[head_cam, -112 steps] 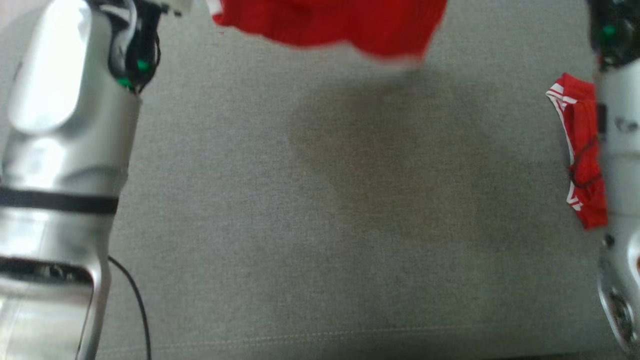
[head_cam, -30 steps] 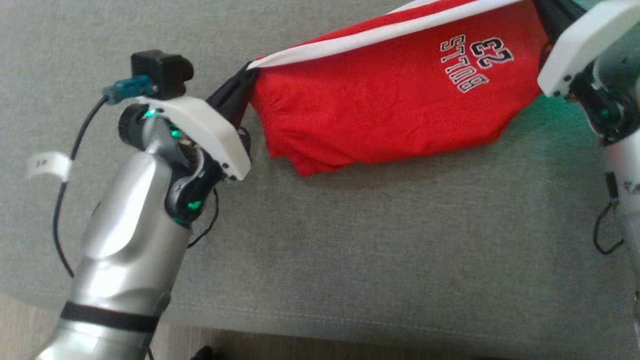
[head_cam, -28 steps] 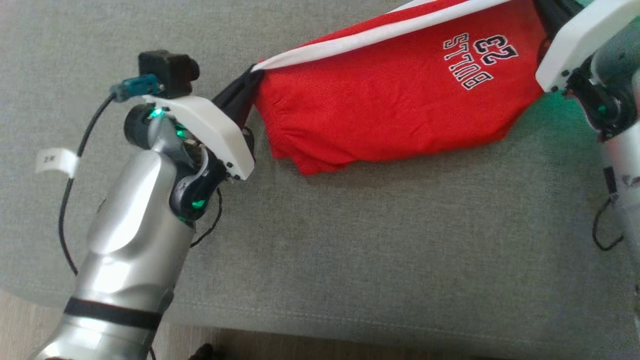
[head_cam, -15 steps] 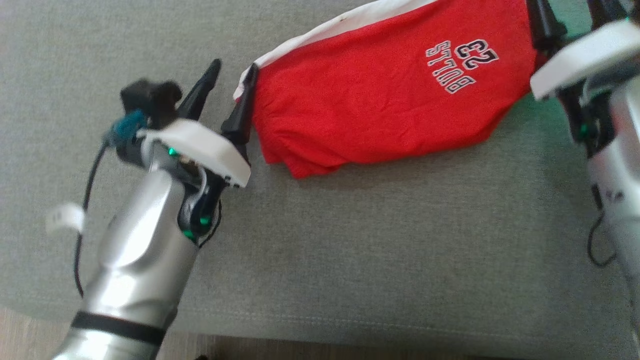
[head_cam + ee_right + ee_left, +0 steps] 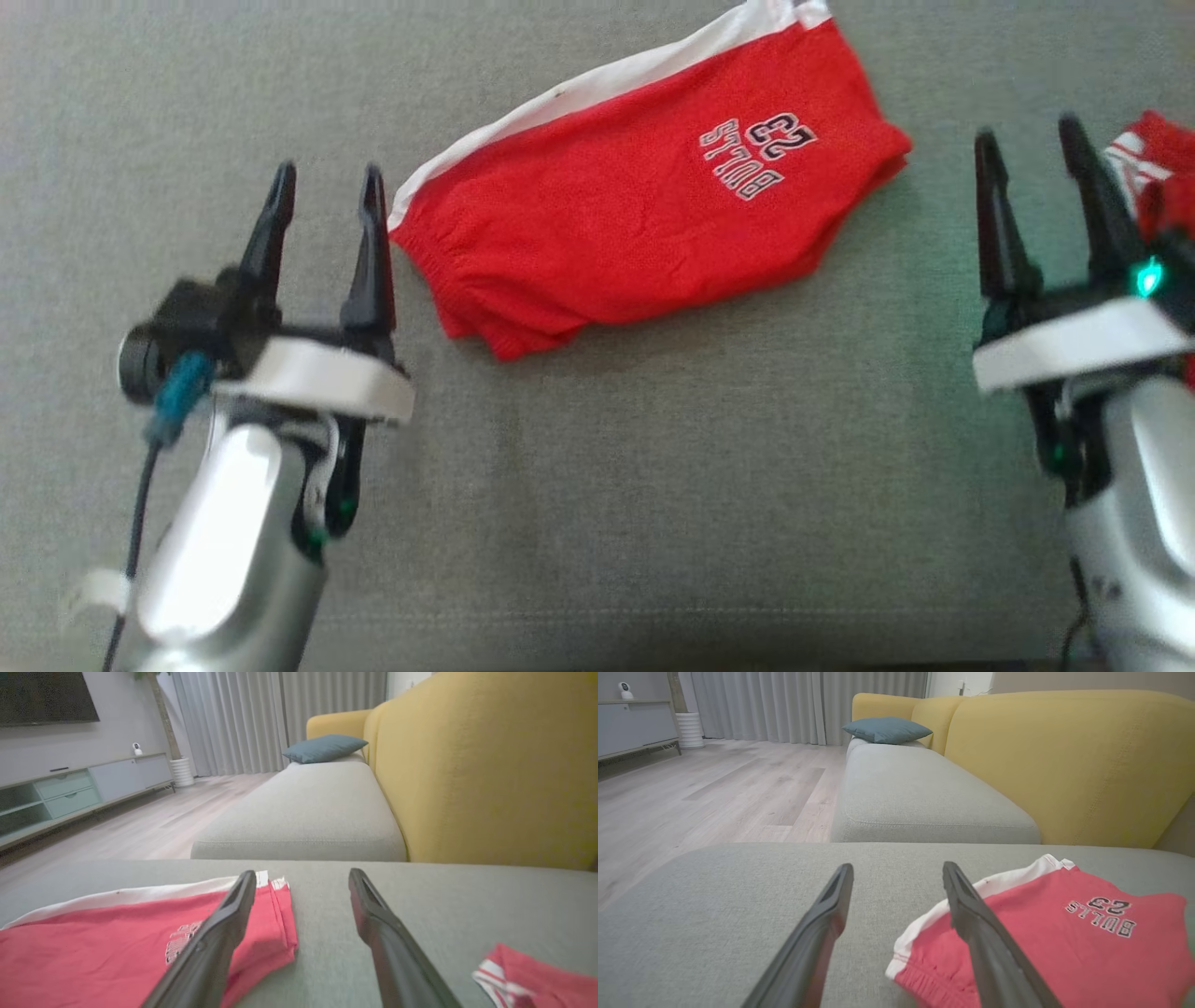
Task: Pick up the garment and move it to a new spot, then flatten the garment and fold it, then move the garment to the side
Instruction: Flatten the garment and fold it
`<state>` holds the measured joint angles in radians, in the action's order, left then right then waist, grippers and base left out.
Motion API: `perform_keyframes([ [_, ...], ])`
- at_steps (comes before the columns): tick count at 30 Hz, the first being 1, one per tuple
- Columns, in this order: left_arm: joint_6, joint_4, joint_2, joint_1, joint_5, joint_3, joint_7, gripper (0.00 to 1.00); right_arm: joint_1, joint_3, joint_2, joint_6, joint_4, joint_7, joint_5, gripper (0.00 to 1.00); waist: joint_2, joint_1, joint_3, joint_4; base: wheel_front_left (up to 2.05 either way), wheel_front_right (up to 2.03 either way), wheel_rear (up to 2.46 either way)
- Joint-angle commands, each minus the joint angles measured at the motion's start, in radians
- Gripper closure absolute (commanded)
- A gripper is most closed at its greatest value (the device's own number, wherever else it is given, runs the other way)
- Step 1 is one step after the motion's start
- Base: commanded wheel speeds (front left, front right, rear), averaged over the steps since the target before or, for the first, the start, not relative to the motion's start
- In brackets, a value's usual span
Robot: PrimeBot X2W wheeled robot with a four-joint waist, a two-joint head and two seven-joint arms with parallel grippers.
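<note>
The garment [image 5: 644, 229] is a pair of red shorts with a white side stripe and "BULLS 23" printed on it, lying folded on the grey sofa cushion [image 5: 653, 485]. My left gripper [image 5: 322, 191] stands open just left of its waistband end, not touching it. My right gripper [image 5: 1022, 154] is open to the right of the shorts, clear of them. In the left wrist view the garment [image 5: 1064, 933] lies behind my right-hand finger [image 5: 976, 914]. From the right wrist the garment [image 5: 93, 942] spreads to the left of the fingers.
A second red and white garment [image 5: 1158, 168] lies at the right edge, behind my right gripper; it is seen again [image 5: 537, 980] at the lower right. A yellow sofa back [image 5: 1064, 760] rises behind the cushion, with a teal pillow [image 5: 887, 728] further along.
Both grippers have opened and let go of the shorts, which now lie on the cushion. Both arms have drawn back toward me, and the camera has shifted.
</note>
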<state>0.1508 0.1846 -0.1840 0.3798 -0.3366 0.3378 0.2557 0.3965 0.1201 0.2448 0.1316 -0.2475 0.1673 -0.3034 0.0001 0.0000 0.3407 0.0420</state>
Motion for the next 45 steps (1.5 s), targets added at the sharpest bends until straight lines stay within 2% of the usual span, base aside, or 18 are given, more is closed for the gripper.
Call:
perform_keyframes([
  [1,0.009,-0.045,-0.031,-0.010,0.016,-0.040,0.006,0.00,-0.036,0.001,-0.012,-0.001,0.064,-0.014,0.014,0.00,-0.0001,0.0000,-0.021,-0.019,0.00,0.00,0.00],
  [7,0.030,-0.116,-0.038,-0.120,0.052,-0.052,0.006,0.00,-0.202,-0.039,-0.065,-0.001,0.238,-0.090,0.064,0.00,-0.0001,0.0000,-0.052,-0.046,0.00,0.00,0.00],
  [12,0.038,-0.140,-0.032,-0.185,0.066,-0.053,0.006,0.00,-0.279,-0.058,-0.091,-0.001,0.322,-0.137,0.077,0.00,-0.0001,0.0000,-0.070,-0.058,0.00,0.00,0.00],
  [29,0.039,-0.138,-0.012,-0.189,0.077,-0.062,0.006,0.00,-0.290,-0.070,-0.087,-0.001,0.369,-0.200,0.051,0.00,-0.0001,0.0000,-0.063,-0.047,0.00,0.00,0.00],
  [31,0.037,-0.141,-0.008,-0.177,0.080,-0.061,0.006,0.00,-0.262,-0.069,-0.073,-0.001,0.352,-0.222,0.038,0.00,-0.0001,0.0000,-0.049,-0.040,0.00,0.00,0.00],
  [38,0.026,-0.151,0.025,-0.113,0.092,-0.061,0.006,0.00,-0.016,0.009,0.007,-0.001,0.195,-0.334,-0.038,0.00,-0.0001,0.0000,0.032,0.012,0.00,0.00,0.00],
  [45,0.000,-0.142,0.060,-0.069,0.107,-0.062,0.006,0.00,0.181,0.059,0.035,-0.001,-0.064,-0.466,-0.061,0.00,-0.0001,0.0000,0.074,0.062,0.00,0.00,0.00],
])
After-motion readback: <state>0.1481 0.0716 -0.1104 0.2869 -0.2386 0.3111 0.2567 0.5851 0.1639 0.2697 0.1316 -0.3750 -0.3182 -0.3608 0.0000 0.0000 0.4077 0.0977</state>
